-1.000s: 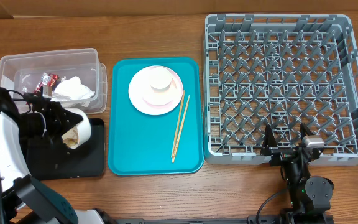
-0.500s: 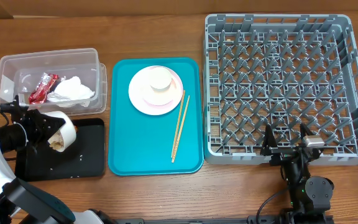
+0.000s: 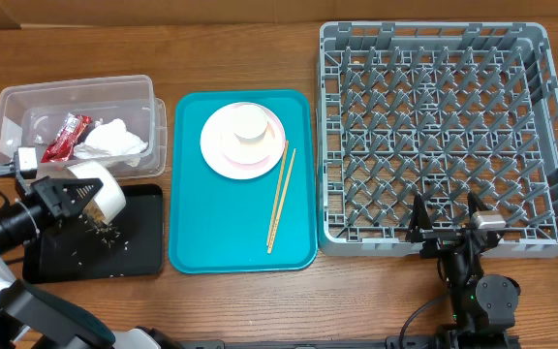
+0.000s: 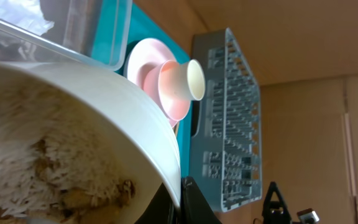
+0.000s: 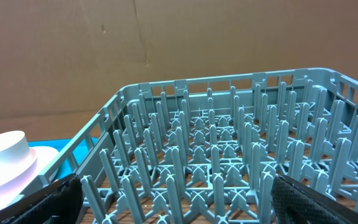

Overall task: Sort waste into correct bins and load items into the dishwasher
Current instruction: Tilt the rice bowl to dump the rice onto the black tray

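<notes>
The wooden table (image 3: 260, 48) carries four things: a clear plastic tub (image 3: 76, 87) at ten o'clock, a black tray (image 3: 134, 254) at eight, a teal serving tray (image 3: 201, 233) near centre, and a grey dish rack (image 3: 434, 32) at three.

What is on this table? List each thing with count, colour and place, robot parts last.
table: one, brown wood, under everything
tub: one, clear, far left
wrapper: one, red, in the tub
wad: one, white, in the tub
black tray: one, in front of the tub
crumbs: many, beige, on the black tray
bowl: one, white, tilted over the black tray
teal tray: one, middle
dishes: one stack, white and pink, on the teal tray
chopsticks: two, wooden, beside the dishes
rack: one, grey, right
left hand: shut on the bowl
right hand: open, before the rack
</notes>
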